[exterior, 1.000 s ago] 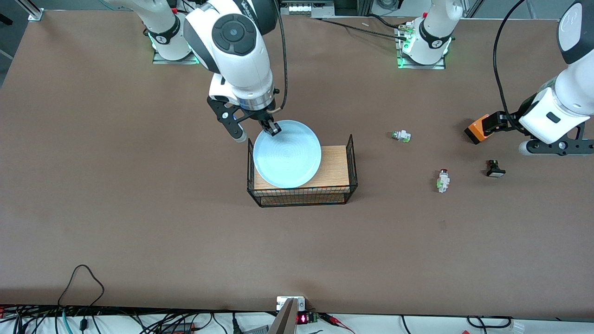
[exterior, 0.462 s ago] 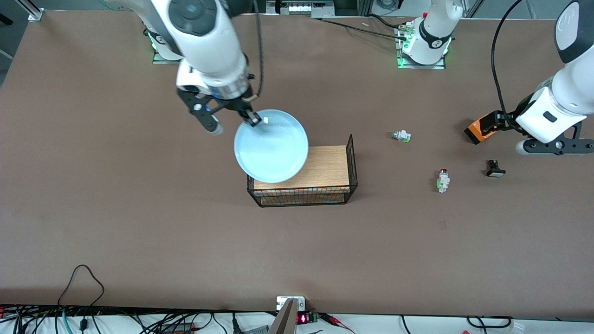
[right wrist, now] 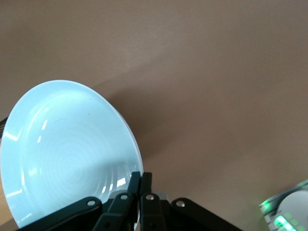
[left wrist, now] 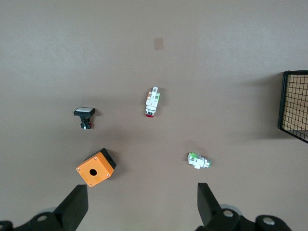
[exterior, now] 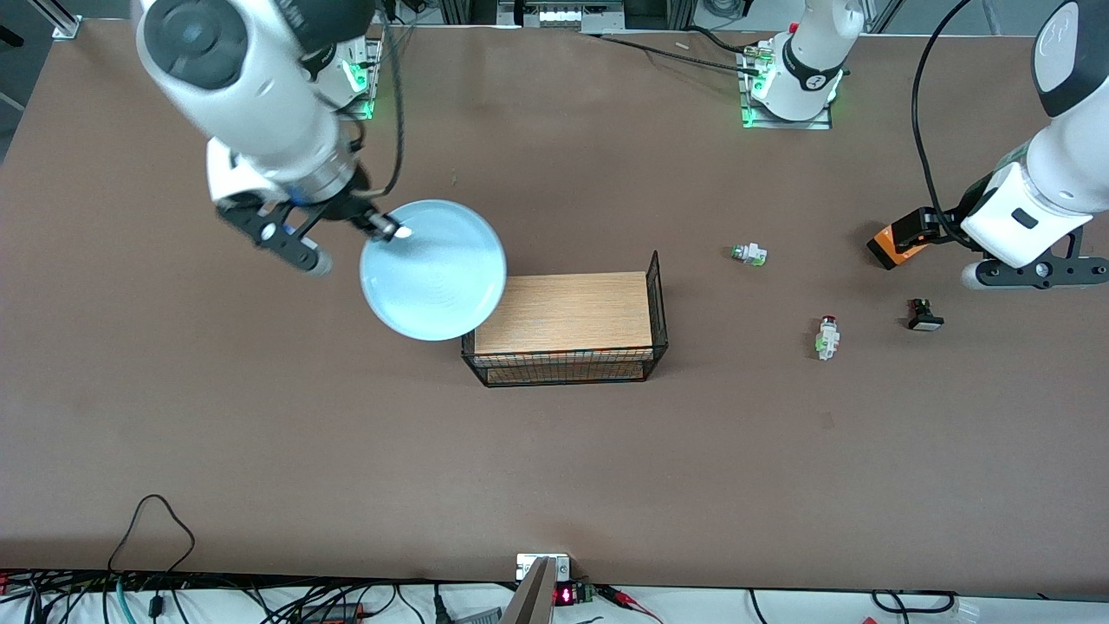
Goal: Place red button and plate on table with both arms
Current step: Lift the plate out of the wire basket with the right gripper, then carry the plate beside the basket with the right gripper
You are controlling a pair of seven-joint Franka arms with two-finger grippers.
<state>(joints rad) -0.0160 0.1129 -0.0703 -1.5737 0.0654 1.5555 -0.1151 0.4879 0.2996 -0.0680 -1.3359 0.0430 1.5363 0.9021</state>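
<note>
A: How is the right claw (exterior: pixel 387 230) set, and what is held by it?

B: It is closed on the rim of the pale-blue plate (exterior: pixel 433 269). The plate is carried in the air, mostly over the bare counter (exterior: pixel 260 433), with one edge overlapping the corner of the wire rack (exterior: pixel 567 328) that lies toward the right arm's end. In the right wrist view the two fingers (right wrist: pixel 146 185) are seen pressed together on the plate's (right wrist: pixel 67 154) edge.

A: And the left claw (left wrist: pixel 139 204)?

B: It is held wide open with nothing between its fingers, up over the counter at the left arm's end, above the orange box (exterior: pixel 890 246). From the front only its side (exterior: pixel 1035 273) is seen.

A: Where is the red button found?

B: The red button (exterior: pixel 827 336) lies on its side on the counter, between the rack and the black-and-white button (exterior: pixel 924 315), well apart from both claws. A white piece with a green cap (exterior: pixel 749 254) lies farther from the front camera than it.

A: What is shown by one view and missed by another?

B: The hole in the orange box's top (left wrist: pixel 96 167) is shown only by the left wrist view, along with the red button (left wrist: pixel 152 101), the green-capped piece (left wrist: pixel 199 161), the black-and-white button (left wrist: pixel 84 117) and an end of the rack (left wrist: pixel 294 107). The rack's wooden top is shown for the most part only from the front.
</note>
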